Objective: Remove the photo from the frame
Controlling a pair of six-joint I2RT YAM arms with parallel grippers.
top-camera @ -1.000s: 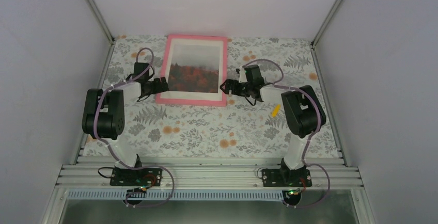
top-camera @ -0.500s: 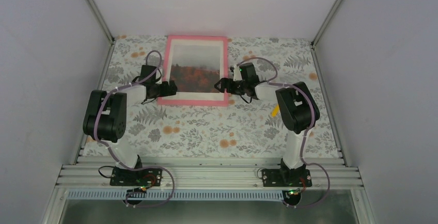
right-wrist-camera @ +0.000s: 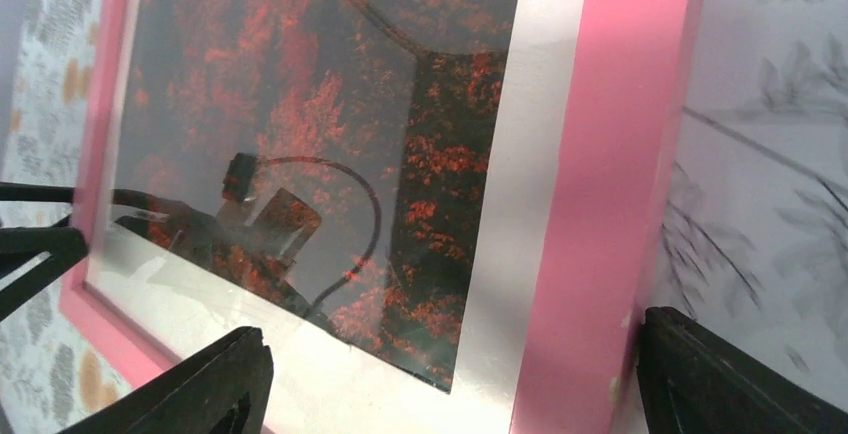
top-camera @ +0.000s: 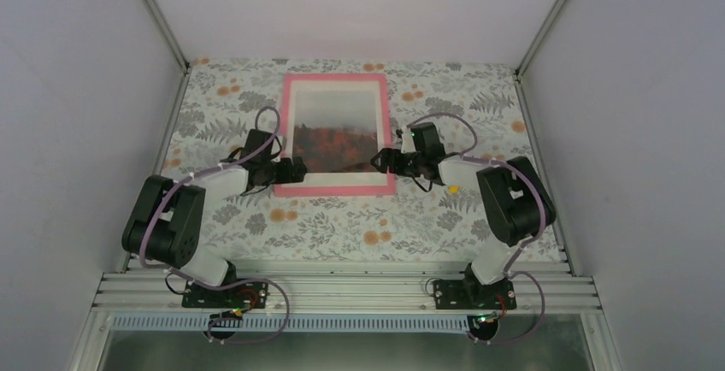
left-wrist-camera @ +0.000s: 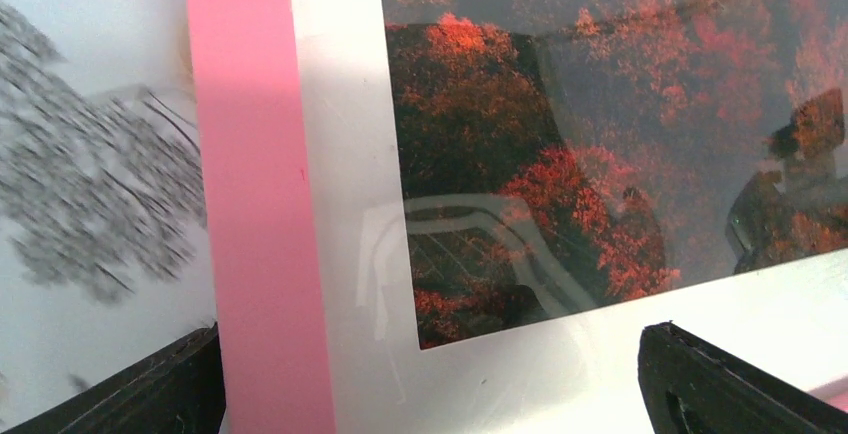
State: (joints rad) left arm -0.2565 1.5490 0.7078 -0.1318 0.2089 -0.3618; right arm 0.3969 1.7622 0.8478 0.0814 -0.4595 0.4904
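The photo [top-camera: 335,136] sits in the pink frame [top-camera: 338,190], face up on the floral table [top-camera: 359,226], while the left gripper [top-camera: 291,170] and right gripper [top-camera: 380,160], jaws wide and gripping nothing, straddle its side rails, removal apparently not yet begun.
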